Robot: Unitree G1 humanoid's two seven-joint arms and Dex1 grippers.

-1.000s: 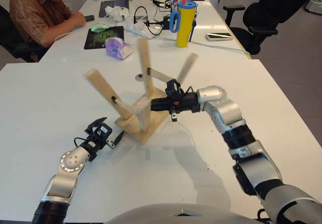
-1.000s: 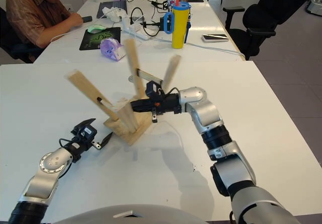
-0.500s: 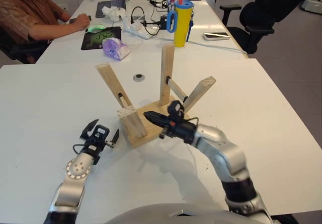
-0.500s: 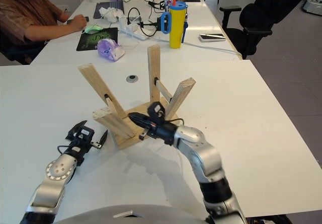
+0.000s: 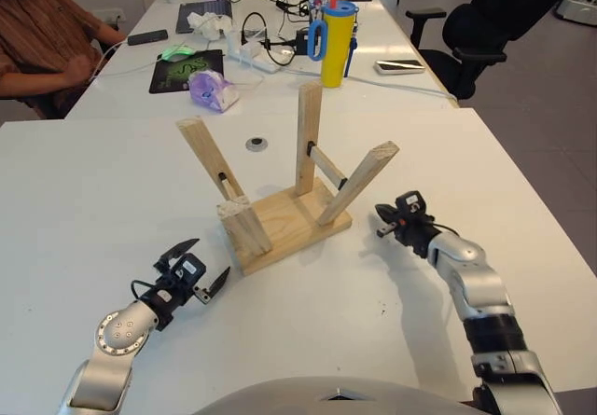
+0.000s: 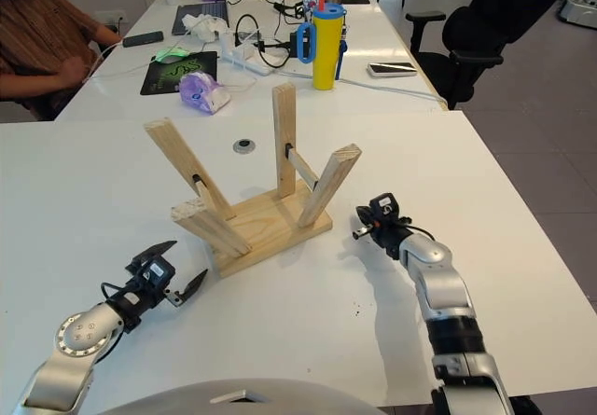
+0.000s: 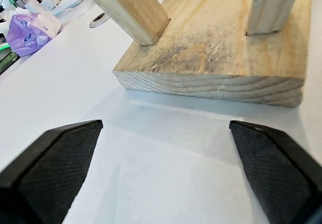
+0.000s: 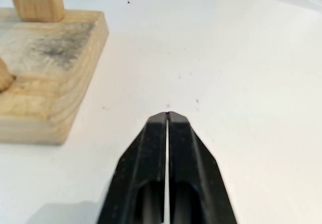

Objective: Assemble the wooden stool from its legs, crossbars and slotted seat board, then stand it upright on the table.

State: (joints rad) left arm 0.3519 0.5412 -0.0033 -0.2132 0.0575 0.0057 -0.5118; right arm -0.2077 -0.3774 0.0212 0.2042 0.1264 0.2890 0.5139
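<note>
White table [image 5: 93, 200] bears upturned stool [image 5: 289, 224]; cluttered desk [image 5: 280, 87] behind.

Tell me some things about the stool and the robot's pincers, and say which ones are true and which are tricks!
1. The stool is upside down. True.
2. The left pincer is open. True.
3. The right pincer holds a stool leg. False: it is shut on nothing and is apart from the stool.
4. The stool is on the floor. False: it is on the white table.
5. A yellow bottle stands on the far table. True.
</note>
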